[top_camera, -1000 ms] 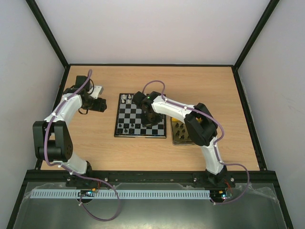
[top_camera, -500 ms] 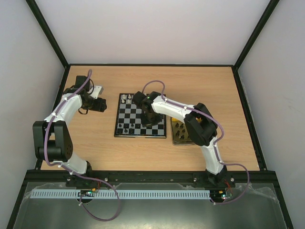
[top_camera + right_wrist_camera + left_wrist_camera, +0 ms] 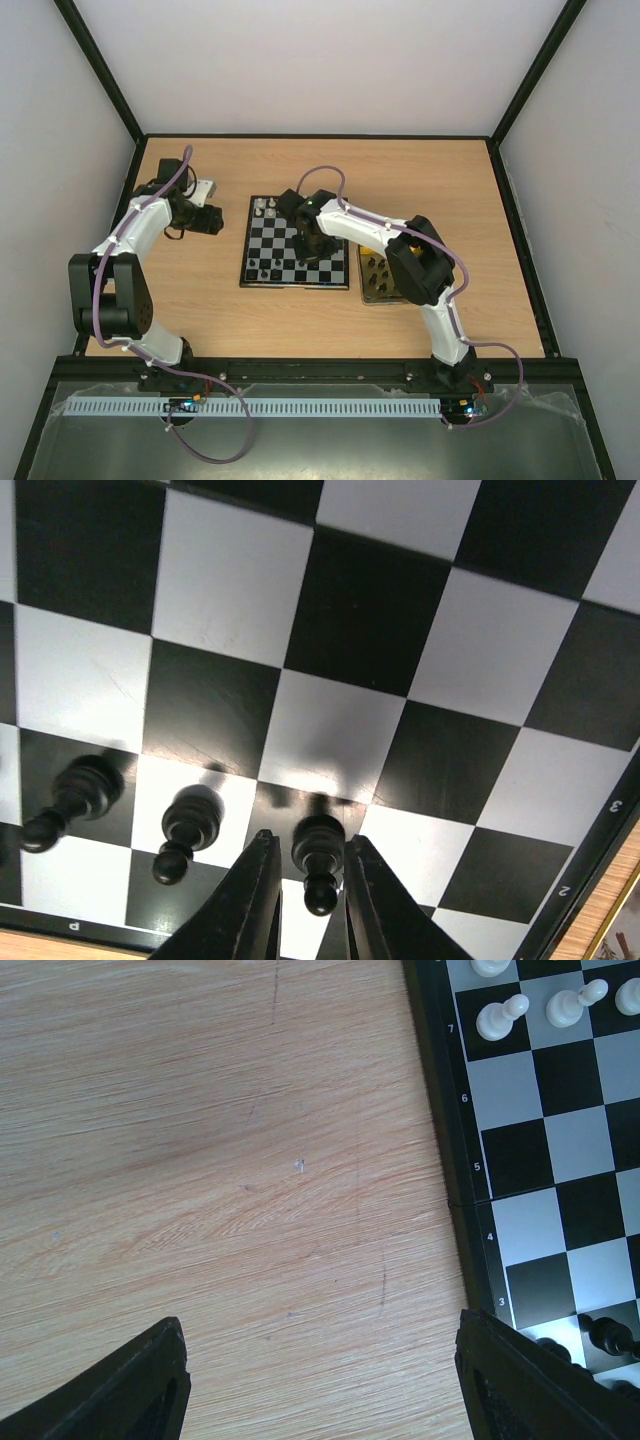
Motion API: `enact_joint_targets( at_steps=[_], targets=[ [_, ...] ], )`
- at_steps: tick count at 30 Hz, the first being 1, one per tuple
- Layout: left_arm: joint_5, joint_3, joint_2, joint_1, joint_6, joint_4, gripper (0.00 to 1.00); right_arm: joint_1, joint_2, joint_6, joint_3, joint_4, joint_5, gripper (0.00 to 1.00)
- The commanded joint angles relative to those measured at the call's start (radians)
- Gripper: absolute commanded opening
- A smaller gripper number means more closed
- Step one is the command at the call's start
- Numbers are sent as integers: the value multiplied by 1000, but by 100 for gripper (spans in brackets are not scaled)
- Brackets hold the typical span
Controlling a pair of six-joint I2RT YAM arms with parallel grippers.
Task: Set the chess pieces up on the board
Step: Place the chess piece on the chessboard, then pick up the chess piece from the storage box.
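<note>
tabletop: left jaws spread; right jaws barely parted round black pawn on board.

Board: one.
White chessmen: four in left wrist view, two cut by frame edge.
Black chessmen: three whole in right wrist view, side by side. Possible fourth at left frame edge, unclear. In overhead view, black row along board's near edge too small to count.
Tin: one. Dark pieces inside, number cannot tell.
Arms: two, left arm and right arm.
Table: one.
</note>
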Motion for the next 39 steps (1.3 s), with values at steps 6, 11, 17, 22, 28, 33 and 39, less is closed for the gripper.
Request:
enact_joint_targets(
  at_steps=[6, 11, 17, 22, 28, 33, 39],
  targets=[
    [14, 2, 0, 6, 0, -12, 73, -28, -5, -4, 79, -56, 89, 17],
    [16, 2, -4, 6, 1, -14, 73, -130, -85, -4, 35, -68, 138, 17],
    [21, 5, -2, 6, 1, -19, 73, -300, -270, -28, -127, -66, 171, 17],
    [26, 13, 4, 5, 0, -22, 73, -377, -402, -16, -335, -36, 177, 17],
    [27, 10, 9, 4, -2, -23, 73, -430, -499, 2, -516, 16, 138, 17],
    [25, 6, 4, 3, 1, -28, 73, -460, -544, 6, -602, 45, 118, 17],
    [20, 5, 0, 1, 3, -33, 73, -487, -569, 0, -657, 69, 101, 18]
  ],
)
